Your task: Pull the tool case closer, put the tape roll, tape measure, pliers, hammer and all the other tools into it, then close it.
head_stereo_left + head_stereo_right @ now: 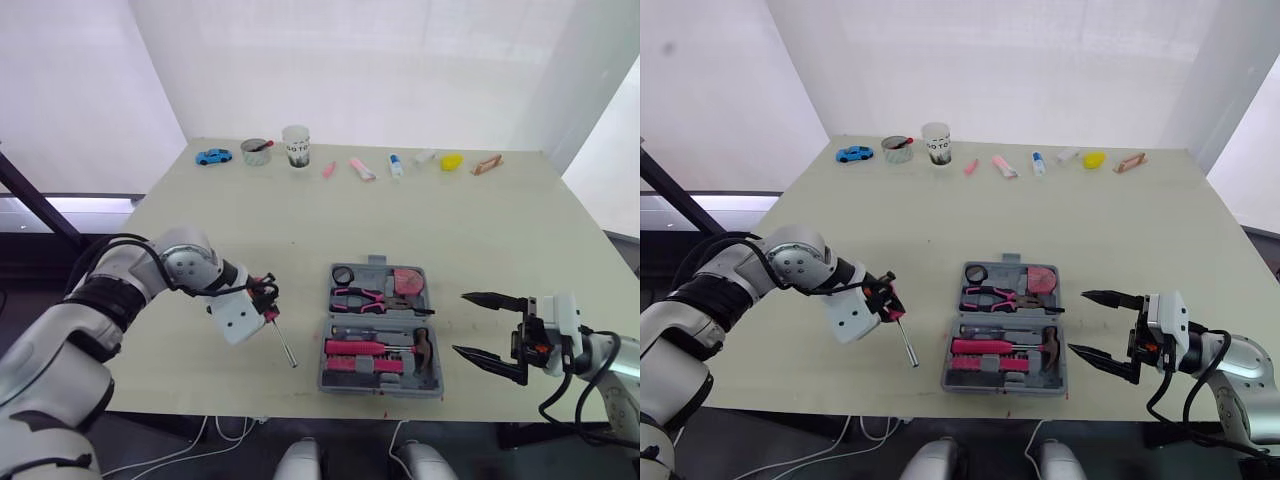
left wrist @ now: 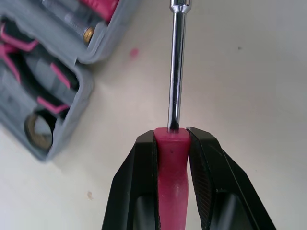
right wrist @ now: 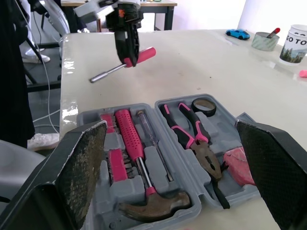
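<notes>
The grey tool case lies open near the table's front edge. In it are the pink-handled pliers, a black tape roll, a pink tape measure, a hammer and pink-handled tools. To the left of the case my left gripper is shut on the pink handle of a screwdriver, whose steel shaft slants down toward the table. To the right of the case my right gripper stands open with nothing between its fingers.
Along the table's far edge stand a blue toy car, a small marbled bowl with a red-ended thing in it, a printed cup, pink items, a small tube, a yellow object and a tan block.
</notes>
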Tool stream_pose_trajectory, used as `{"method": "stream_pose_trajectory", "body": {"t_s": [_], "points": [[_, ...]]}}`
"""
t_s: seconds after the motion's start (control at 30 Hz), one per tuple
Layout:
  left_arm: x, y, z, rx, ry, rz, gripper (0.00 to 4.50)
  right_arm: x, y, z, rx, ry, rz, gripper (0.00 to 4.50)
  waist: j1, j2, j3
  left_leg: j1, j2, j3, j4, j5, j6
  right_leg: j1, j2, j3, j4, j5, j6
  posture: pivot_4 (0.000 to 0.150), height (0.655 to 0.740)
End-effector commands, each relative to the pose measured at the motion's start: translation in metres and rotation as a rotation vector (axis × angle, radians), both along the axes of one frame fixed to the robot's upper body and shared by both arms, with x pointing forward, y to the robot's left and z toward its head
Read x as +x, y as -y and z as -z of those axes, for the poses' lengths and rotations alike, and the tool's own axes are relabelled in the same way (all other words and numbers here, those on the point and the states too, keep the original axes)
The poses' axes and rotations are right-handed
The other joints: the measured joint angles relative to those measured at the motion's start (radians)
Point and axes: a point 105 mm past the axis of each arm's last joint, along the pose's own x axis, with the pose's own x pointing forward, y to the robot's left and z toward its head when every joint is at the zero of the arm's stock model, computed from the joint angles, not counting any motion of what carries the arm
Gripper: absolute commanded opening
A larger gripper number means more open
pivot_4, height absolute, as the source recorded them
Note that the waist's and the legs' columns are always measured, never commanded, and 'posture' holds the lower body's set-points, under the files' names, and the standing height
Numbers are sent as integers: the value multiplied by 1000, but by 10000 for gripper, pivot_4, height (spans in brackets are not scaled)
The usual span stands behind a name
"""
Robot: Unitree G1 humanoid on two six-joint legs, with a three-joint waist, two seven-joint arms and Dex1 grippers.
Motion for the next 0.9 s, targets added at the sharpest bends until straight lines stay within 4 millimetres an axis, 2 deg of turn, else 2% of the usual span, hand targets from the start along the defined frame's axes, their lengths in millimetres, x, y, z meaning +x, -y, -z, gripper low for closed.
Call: {"method": "stream_pose_trajectory", "body": {"t_s": [0.03,0.23,0.37,0.57,0.67,0.77,0.9], "points": [[0,-12,-9,-88,-37,-219,4022,1,0,-8,6,42,-18,45000,-10,0,0,0,1,0,0,0,0,0,0,0,0,0,0,1500,7400],[-7,-23,-12,-287,-85,-575,4022,4,1,-7,2,42,-22,45000,-22,0,0,0,2,-1,0,0,0,0,1,-1,0,0,0,1500,7400],[-15,-38,-6,-302,-75,-761,4022,5,1,-7,3,44,-25,45000,-22,0,0,1,2,-1,0,0,0,0,1,0,1,0,0,1500,7400],[-27,-32,1,-551,-201,-1135,4022,5,3,-4,0,41,-19,45000,-21,0,1,1,2,-2,-1,0,0,0,0,0,1,0,0,1500,7400],[-30,-27,5,-623,-207,-1255,4022,7,4,-4,-4,55,-7,45000,-22,0,0,1,1,-3,-1,0,0,0,0,0,1,0,0,1500,7400],[-23,-19,2,-819,-247,-1443,4022,8,5,-6,2,64,2,45000,-19,0,0,1,1,-3,-1,0,0,0,1,0,1,0,0,1500,7400],[-19,-20,4,-905,-274,-1641,4022,7,7,-5,6,62,8,45000,-23,0,0,1,1,-5,0,0,0,0,1,0,1,0,0,1500,7400]]}}
